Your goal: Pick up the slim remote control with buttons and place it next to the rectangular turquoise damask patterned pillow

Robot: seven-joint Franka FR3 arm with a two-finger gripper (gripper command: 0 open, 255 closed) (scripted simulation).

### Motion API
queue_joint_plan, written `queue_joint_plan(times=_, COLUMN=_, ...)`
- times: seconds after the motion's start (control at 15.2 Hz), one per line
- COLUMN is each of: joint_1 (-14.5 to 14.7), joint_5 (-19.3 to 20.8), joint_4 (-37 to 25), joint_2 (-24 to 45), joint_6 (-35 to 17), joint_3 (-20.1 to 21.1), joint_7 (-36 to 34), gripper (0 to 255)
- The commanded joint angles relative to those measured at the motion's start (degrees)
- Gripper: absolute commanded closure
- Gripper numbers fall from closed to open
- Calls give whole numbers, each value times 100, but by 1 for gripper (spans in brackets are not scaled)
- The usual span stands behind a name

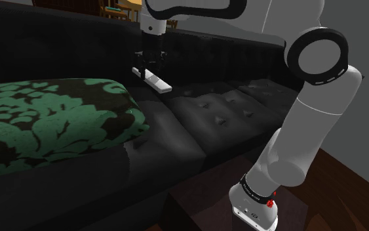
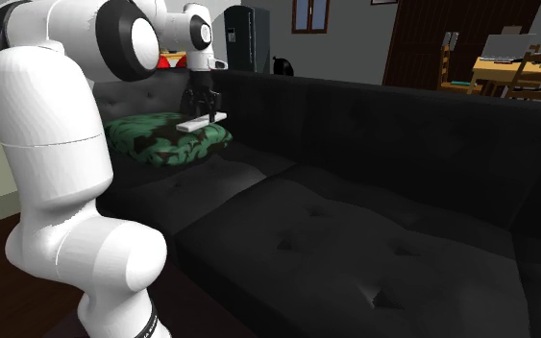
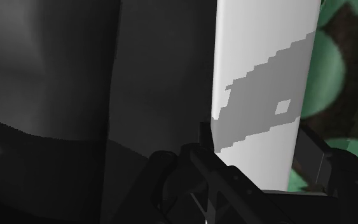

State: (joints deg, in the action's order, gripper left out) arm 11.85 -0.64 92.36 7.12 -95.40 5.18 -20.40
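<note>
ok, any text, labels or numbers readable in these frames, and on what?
Nothing legible.
Tiny white marks on the dark band near the base of the arm: too small to read.
No characters on the remote, just white with a grey patch.
The pillow carries pattern only.

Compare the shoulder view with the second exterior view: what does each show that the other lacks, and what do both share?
Shoulder view, not the other: the arm's base with its red button on the dark stand. Second exterior view, not the shoulder: a window and a dark door on the far walls. Both: the black gripper clasping the white remote above the black sofa, close to the green patterned pillow.
</note>
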Motion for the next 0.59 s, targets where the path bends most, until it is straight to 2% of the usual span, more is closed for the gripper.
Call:
queue_joint_plan(times=0.0, joint_1=-1, joint_5=-3, joint_4=207, joint_2=-35, joint_6=-177, joint_3=0, joint_7=2, gripper=255)
queue_joint_plan(times=0.53, joint_1=-2, joint_5=-2, joint_4=786, joint_2=-6, joint_6=-785, joint_3=-2, joint_7=11, gripper=255)
